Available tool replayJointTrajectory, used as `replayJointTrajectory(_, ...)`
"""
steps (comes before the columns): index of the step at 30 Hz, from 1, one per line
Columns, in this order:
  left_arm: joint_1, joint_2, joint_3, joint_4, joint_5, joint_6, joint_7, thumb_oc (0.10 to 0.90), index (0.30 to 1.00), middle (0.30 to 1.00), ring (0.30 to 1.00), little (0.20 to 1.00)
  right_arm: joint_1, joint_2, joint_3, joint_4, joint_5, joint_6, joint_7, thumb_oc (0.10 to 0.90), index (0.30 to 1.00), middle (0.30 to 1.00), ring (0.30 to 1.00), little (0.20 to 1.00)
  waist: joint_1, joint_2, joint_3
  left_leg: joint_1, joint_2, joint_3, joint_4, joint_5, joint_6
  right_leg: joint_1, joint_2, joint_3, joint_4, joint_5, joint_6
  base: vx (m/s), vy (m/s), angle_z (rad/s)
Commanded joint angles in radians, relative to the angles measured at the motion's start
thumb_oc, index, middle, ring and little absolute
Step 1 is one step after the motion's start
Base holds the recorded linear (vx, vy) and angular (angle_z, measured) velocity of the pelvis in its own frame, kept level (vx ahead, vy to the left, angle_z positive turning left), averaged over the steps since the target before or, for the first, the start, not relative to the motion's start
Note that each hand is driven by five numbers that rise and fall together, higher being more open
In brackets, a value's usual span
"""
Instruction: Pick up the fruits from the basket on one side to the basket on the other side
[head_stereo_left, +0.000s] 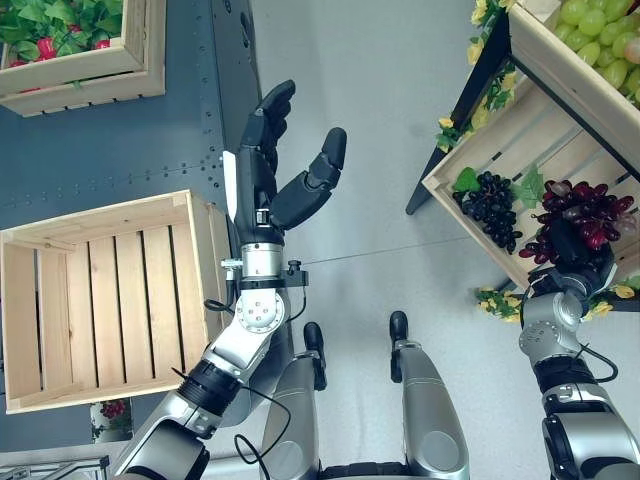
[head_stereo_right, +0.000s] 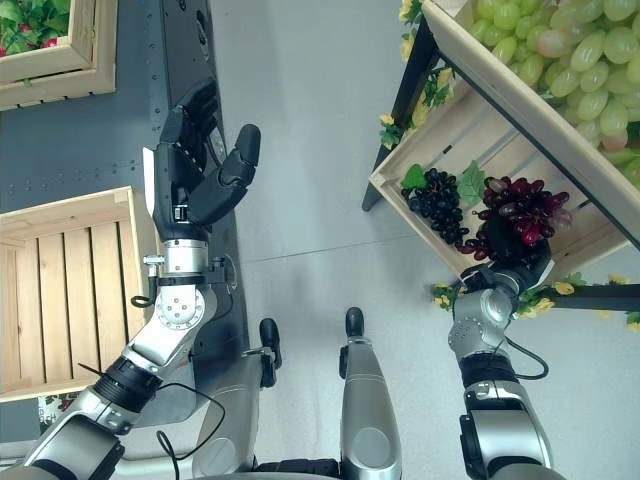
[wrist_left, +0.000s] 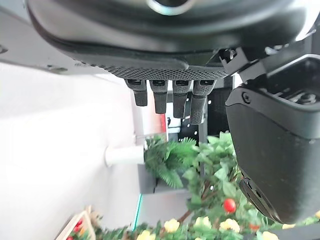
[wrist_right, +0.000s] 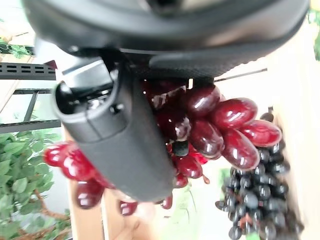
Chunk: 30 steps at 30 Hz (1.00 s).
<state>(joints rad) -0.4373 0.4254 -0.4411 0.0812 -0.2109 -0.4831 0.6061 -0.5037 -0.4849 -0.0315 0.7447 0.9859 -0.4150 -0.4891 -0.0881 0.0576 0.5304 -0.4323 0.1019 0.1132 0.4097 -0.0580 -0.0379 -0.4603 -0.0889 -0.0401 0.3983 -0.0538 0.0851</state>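
Right wrist view puts the right robot hand (wrist_right: 120, 145) against a bunch of red grapes (wrist_right: 225, 125), its thumb lying across the cluster and the berries bulging out on both sides of it, so the hand is closed around the bunch. From the head camera that hand sits inside the slanted wooden crate (head_stereo_left: 500, 140) on the robot's right, with the red grapes (head_stereo_left: 585, 215) just above it and a bunch of black grapes (head_stereo_left: 490, 208) lying beside them in the same crate. A higher crate behind holds green grapes (head_stereo_left: 600, 35). The left robot hand (head_stereo_left: 285, 165) is raised over the floor, fingers spread and loosely bent, thumb apart from them, holding and touching nothing. Just beside its forearm, on the robot's left, stands an empty slatted crate (head_stereo_left: 105, 300). Another crate with green leaves and red fruit (head_stereo_left: 60, 40) sits well apart, farther back
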Motion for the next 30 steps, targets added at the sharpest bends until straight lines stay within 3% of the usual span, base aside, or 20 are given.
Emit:
replayJointTrajectory(1,-0.096,0.030,0.013,-0.122,0.022,-0.065,-0.006,0.800,0.900,0.900,0.900,0.900,-0.102,-0.155,-0.040,-0.056,-0.069,-0.093,-0.052,0.800,0.900,0.900,0.900,0.900,-0.002,-0.018,-0.010,-0.042,-0.036,0.034,0.108,-0.028,-0.004,0.092,0.053,-0.083,-0.074,0.016,-0.079,0.02,-0.035,-0.01)
replayJointTrajectory(8,-0.105,0.032,0.002,-0.139,0.019,-0.047,-0.007,0.800,0.900,0.900,0.900,0.900,-0.123,-0.175,-0.059,-0.049,-0.098,-0.095,-0.092,0.800,0.900,0.900,0.900,0.900,-0.005,-0.010,-0.010,-0.054,-0.037,0.032,0.113,-0.031,-0.004,0.073,0.051,-0.085,-0.062,0.014,-0.080,0.02,-0.013,0.03)
replayJointTrajectory(14,-0.108,0.028,0.002,-0.136,0.017,-0.053,-0.011,0.800,0.900,0.900,0.900,0.900,-0.123,-0.188,-0.055,-0.072,-0.157,-0.065,-0.107,0.800,0.900,0.900,0.900,0.900,-0.010,-0.016,-0.010,-0.043,-0.035,0.040,0.106,-0.037,-0.001,0.072,0.048,-0.083,-0.058,0.013,-0.079,0.00,0.005,0.02)
replayJointTrajectory(18,-0.101,0.025,0.005,-0.141,0.018,-0.051,-0.020,0.800,0.900,0.900,0.900,0.900,-0.115,-0.189,-0.060,-0.102,-0.184,-0.083,-0.118,0.800,0.900,0.900,0.900,0.900,-0.009,-0.021,-0.010,-0.029,-0.039,0.041,0.098,-0.044,0.002,0.083,0.046,-0.083,-0.063,0.015,-0.079,0.00,0.008,0.00)
replayJointTrajectory(24,-0.090,0.022,0.015,-0.149,0.017,-0.053,-0.030,0.800,0.900,0.900,0.900,0.900,-0.107,-0.179,-0.050,-0.177,-0.206,-0.070,-0.056,0.800,0.900,0.900,0.900,0.900,-0.008,-0.031,-0.010,0.014,-0.043,0.048,0.073,-0.053,0.007,0.114,0.043,-0.077,-0.075,0.019,-0.075,0.01,0.041,0.00)
replayJointTrajectory(30,-0.038,0.014,0.061,-0.151,0.016,-0.064,-0.062,0.800,0.900,0.900,0.900,0.900,-0.027,-0.110,-0.054,-0.366,-0.186,-0.050,0.122,0.800,0.900,0.900,0.900,0.900,-0.006,-0.047,-0.051,0.087,-0.051,0.050,0.002,-0.044,0.011,0.169,0.041,-0.074,-0.122,0.022,-0.065,0.03,0.057,0.02)
